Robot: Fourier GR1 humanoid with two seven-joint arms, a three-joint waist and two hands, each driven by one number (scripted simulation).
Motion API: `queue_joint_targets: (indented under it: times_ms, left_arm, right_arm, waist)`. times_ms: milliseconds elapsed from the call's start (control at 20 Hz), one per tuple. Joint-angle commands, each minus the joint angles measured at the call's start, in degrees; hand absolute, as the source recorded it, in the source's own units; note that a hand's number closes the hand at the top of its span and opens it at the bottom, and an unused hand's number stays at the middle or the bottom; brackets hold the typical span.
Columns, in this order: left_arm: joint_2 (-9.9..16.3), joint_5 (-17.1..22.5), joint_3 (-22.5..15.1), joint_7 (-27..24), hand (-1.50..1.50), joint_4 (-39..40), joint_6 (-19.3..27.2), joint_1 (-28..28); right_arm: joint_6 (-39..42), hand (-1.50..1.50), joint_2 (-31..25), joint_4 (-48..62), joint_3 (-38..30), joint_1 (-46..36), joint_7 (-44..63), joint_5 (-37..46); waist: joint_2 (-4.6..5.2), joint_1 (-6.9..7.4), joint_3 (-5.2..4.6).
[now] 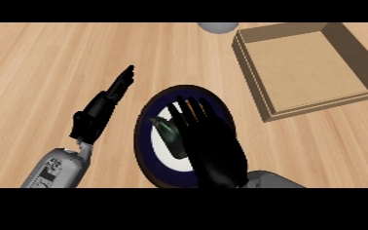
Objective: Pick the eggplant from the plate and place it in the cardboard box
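A dark blue plate (145,126) with a white centre lies on the wooden counter in the lower middle of the head view. On it rests the dark eggplant (167,130), its greenish stem end pointing up-left. My right hand (212,148) hovers over the plate with its fingers straight, covering most of the eggplant's right side. It is open. Whether it touches the eggplant I cannot tell. The cardboard box (302,68) sits open-topped at the upper right, apart from the plate. My left hand (108,102) stays left of the plate, fingers straight and pointing up-right.
A grey rounded object (218,27) shows at the top edge, just left of the box. Bare wooden counter spreads across the left and upper left of the view.
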Motion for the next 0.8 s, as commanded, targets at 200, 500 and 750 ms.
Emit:
queue_joint_targets:
  times_ms: [200,500,750]
  left_arm:
    - [-1.9,-0.8,1.1,1.1,0.00,2.2,0.4,-3.2]
    - [-2.6,-1.3,-0.1,2.1,0.00,0.2,-0.7,-1.8]
    - [-1.7,-2.6,0.4,-1.2,0.00,-1.5,-1.4,1.9]
  right_arm:
    - [14.0,-1.50,13.9,4.0,-4.2,-6.4,19.1,-12.1]
    - [5.5,-1.50,14.1,13.3,-4.6,-13.0,20.0,-16.6]
    - [-0.1,-1.50,14.1,18.7,-1.4,-15.9,19.2,-17.7]
  waist:
    - [0.45,0.04,0.16]
    - [0.54,1.19,0.20]
    - [0.53,1.53,0.21]
